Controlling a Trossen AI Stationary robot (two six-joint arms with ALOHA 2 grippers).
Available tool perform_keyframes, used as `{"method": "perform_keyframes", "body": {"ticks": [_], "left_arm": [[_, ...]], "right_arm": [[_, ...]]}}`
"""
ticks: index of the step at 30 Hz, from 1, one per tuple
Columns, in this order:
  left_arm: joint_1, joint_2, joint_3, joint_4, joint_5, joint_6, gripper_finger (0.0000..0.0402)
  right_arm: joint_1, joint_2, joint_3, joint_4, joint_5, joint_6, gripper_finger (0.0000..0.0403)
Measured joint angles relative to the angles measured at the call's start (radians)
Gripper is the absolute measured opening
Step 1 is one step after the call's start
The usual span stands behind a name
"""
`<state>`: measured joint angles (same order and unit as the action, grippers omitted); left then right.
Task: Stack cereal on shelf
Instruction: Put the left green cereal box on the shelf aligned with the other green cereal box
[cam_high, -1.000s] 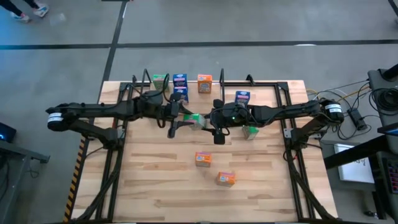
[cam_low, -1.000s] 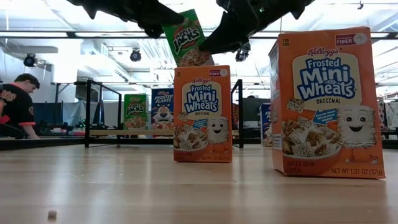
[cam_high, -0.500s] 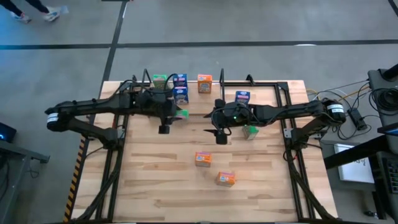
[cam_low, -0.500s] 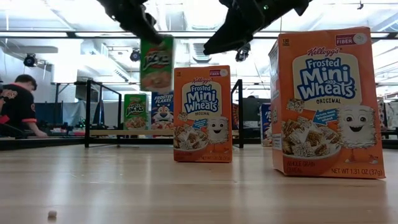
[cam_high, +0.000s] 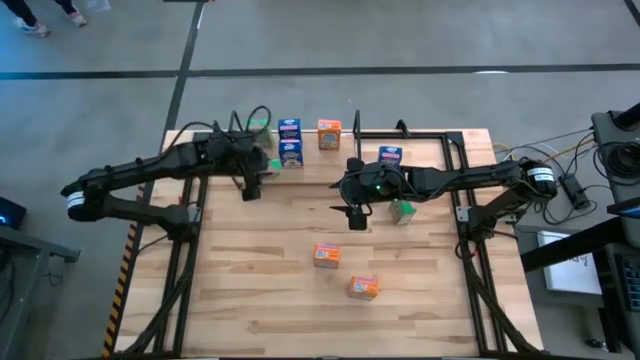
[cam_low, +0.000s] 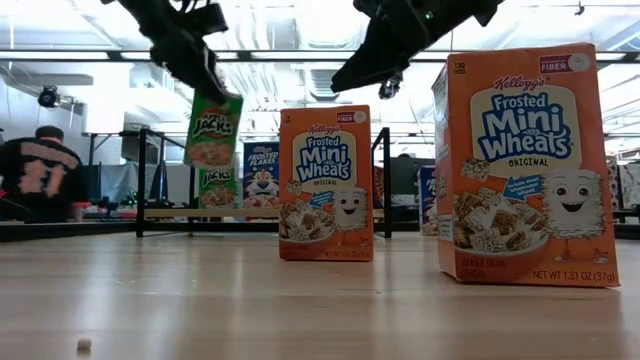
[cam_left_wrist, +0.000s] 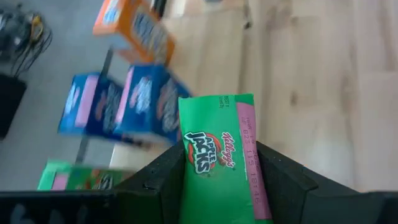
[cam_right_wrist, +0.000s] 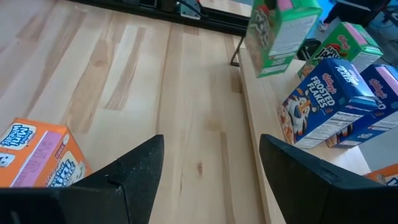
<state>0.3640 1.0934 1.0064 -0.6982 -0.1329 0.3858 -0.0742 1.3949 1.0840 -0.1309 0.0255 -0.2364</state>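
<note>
Left gripper (cam_left_wrist: 217, 186) — pinching a green box (cam_left_wrist: 221, 158), now carried over to the shelf (cam_low: 250, 213) — placement is next.

Wood-plank table (cam_high: 260, 300) stands on grey floor (cam_high: 400, 40). Cables (cam_high: 575, 185) lie beside the table's right end. A person (cam_low: 45, 180) in dark clothing shows in the room behind. Small crumb (cam_low: 84, 344) lies on the tabletop.
</note>
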Motion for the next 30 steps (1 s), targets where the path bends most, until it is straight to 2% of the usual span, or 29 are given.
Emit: {"method": "perform_keyframes", "body": {"ticks": [9, 12, 14, 19, 30], "left_arm": [[0.173, 0.004, -0.071, 0.074, 0.018, 0.062, 0.0152], [0.211, 0.005, -0.089, 0.105, 0.032, 0.082, 0.0152], [0.233, 0.005, -0.091, 0.102, 0.059, 0.086, 0.0152], [0.278, 0.006, -0.094, 0.127, 0.160, 0.088, 0.0152], [0.341, 0.016, -0.162, 0.187, 0.159, 0.072, 0.0152]], "right_arm": [[-0.002, 0.000, -0.010, 0.009, -0.015, -0.001, 0.0251], [-0.007, 0.000, -0.020, 0.024, -0.076, -0.004, 0.0249], [-0.010, 0.000, -0.037, 0.057, -0.111, -0.004, 0.0250], [-0.020, 0.000, -0.080, 0.150, -0.116, -0.025, 0.0251], [-0.045, 0.000, -0.087, 0.167, -0.165, -0.026, 0.0244]]}}
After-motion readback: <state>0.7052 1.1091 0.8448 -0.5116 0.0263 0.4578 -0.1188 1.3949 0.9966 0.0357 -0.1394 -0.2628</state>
